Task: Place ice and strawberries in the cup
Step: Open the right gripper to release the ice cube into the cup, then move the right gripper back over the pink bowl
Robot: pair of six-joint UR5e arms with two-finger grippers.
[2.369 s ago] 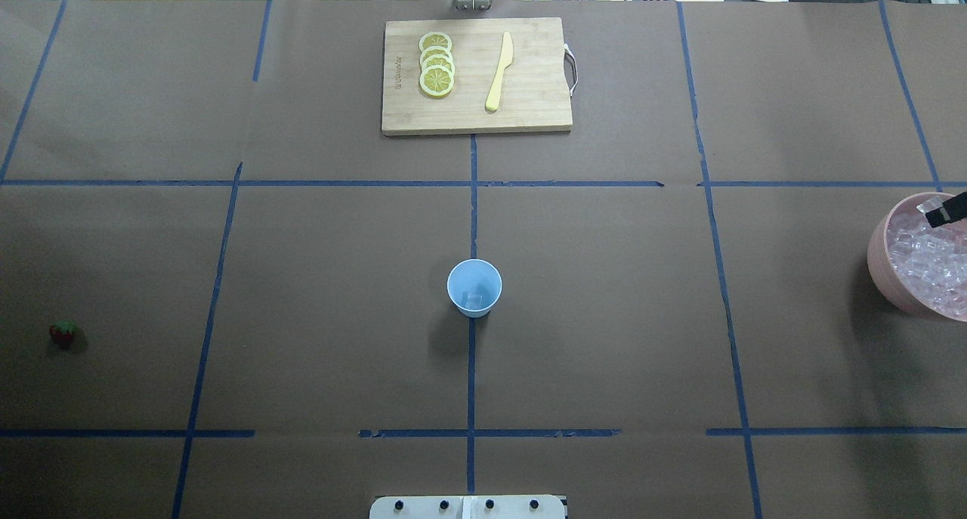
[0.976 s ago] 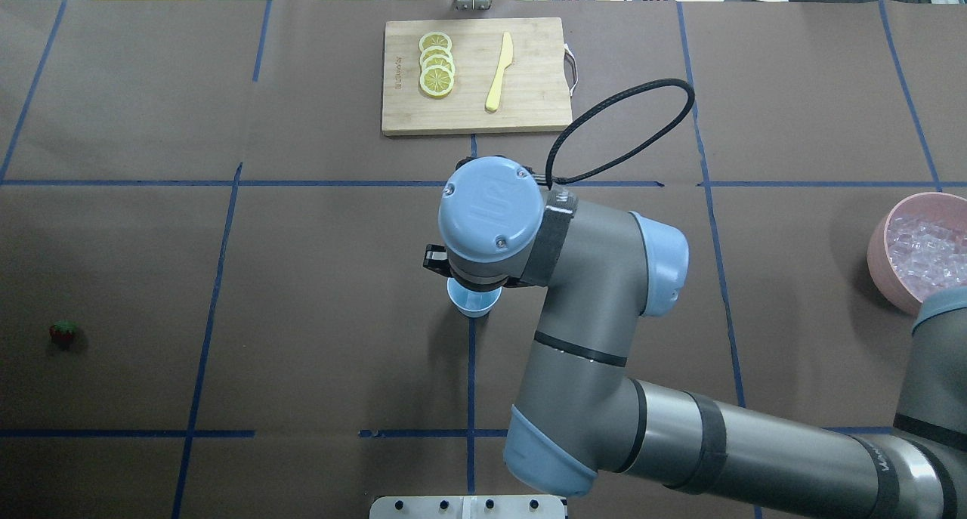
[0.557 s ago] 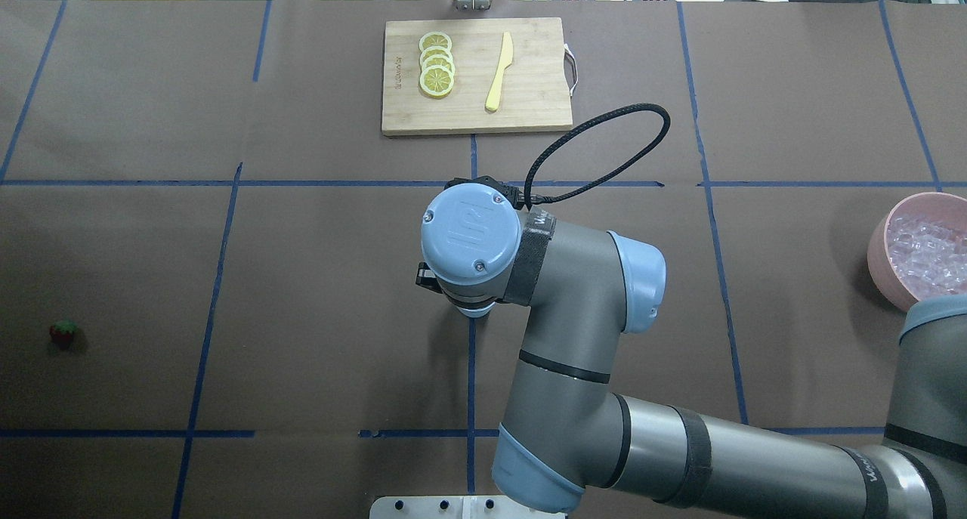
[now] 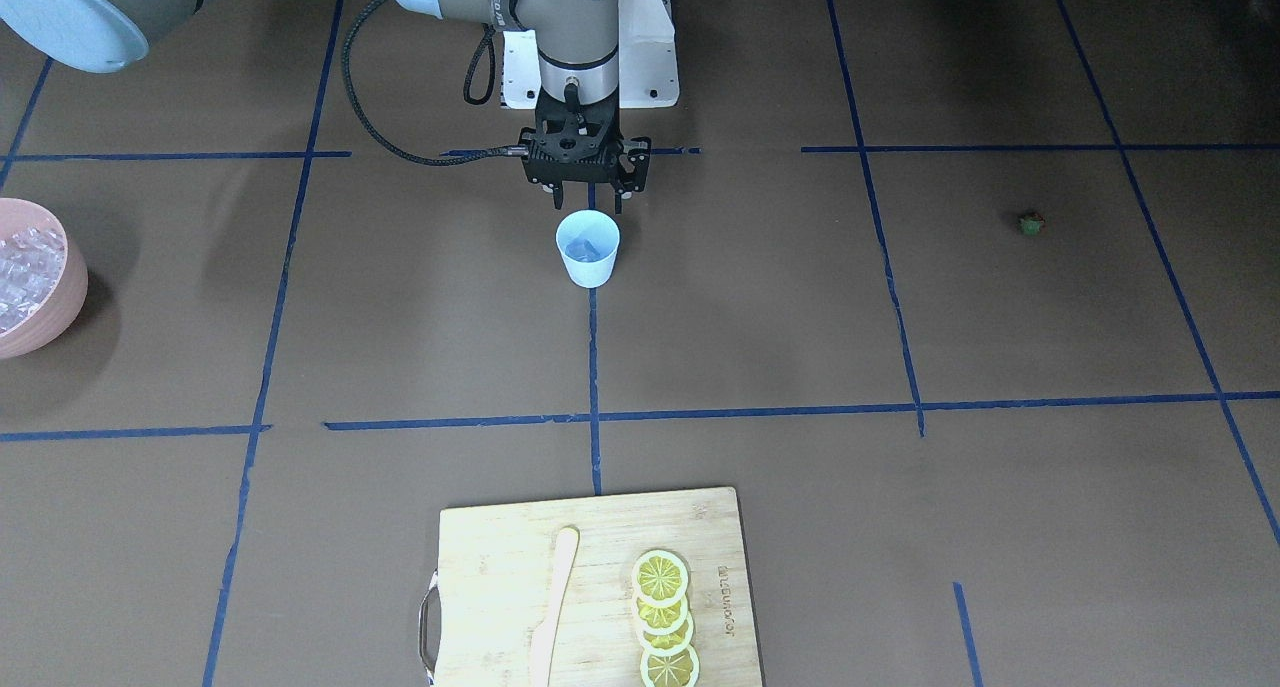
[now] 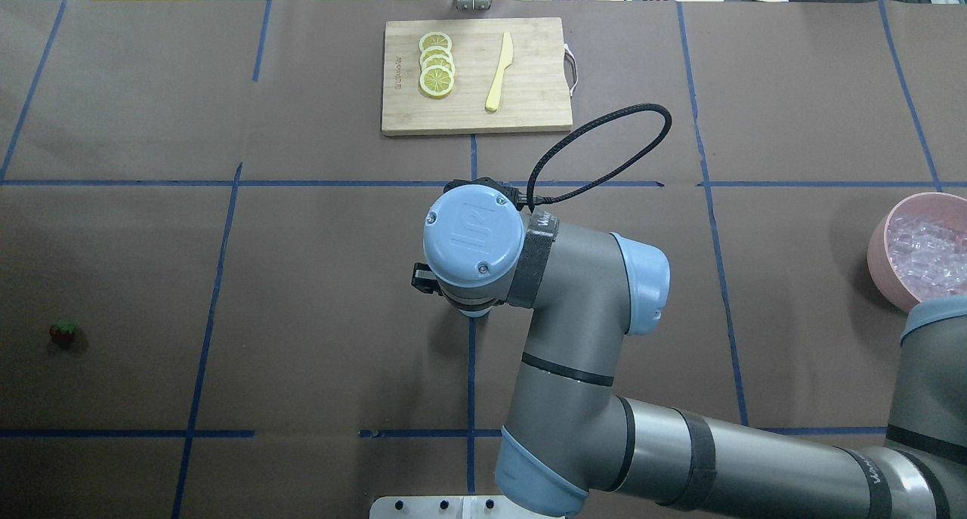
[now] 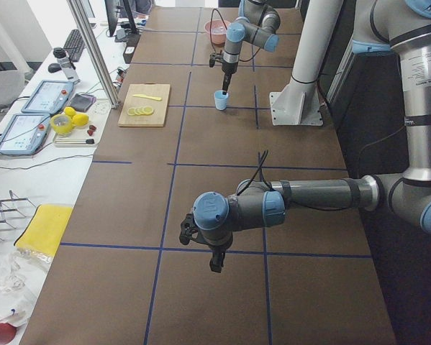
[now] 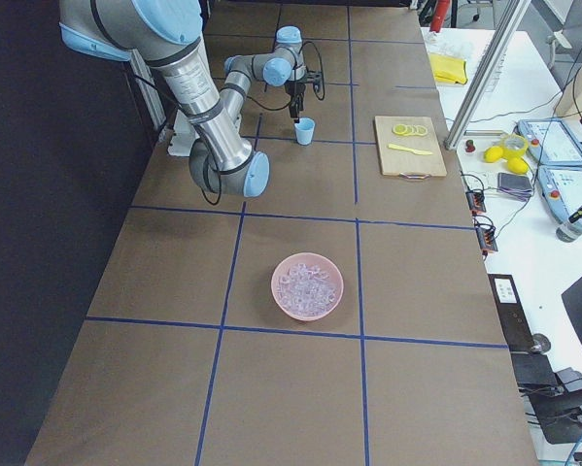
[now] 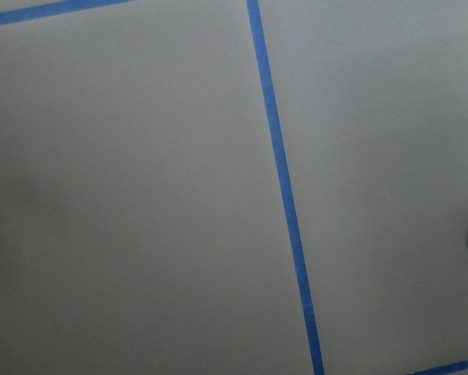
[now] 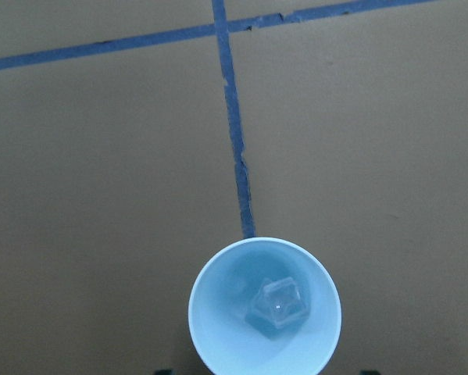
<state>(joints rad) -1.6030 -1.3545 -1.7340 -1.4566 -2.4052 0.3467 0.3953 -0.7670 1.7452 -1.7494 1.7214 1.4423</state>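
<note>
The light-blue cup [image 4: 588,250] stands upright at the table's centre on a blue tape line. One clear ice cube [image 9: 276,305] lies at the bottom of the cup [image 9: 265,308]. Just above its rim on the robot's side hovers my right gripper [image 4: 587,205], open, with nothing between its fingers. In the overhead view the right arm covers all but a sliver of the cup [image 5: 474,313]. The red strawberry [image 5: 63,332] lies alone far to my left [image 4: 1031,223]. My left gripper [image 6: 215,262] hangs over bare table; I cannot tell whether it is open.
A pink bowl [image 5: 884,262] full of ice [image 5: 925,251] sits on the table's right half. A wooden cutting board [image 5: 529,111] with lemon slices [image 5: 437,73] and a yellow knife [image 5: 499,72] lies at the far side. Blue tape lines grid the brown table.
The right arm has swung from the pink bowl to above the cup. Over the last half second it has barely shifted. The strawberry and bowl have stayed put.
</note>
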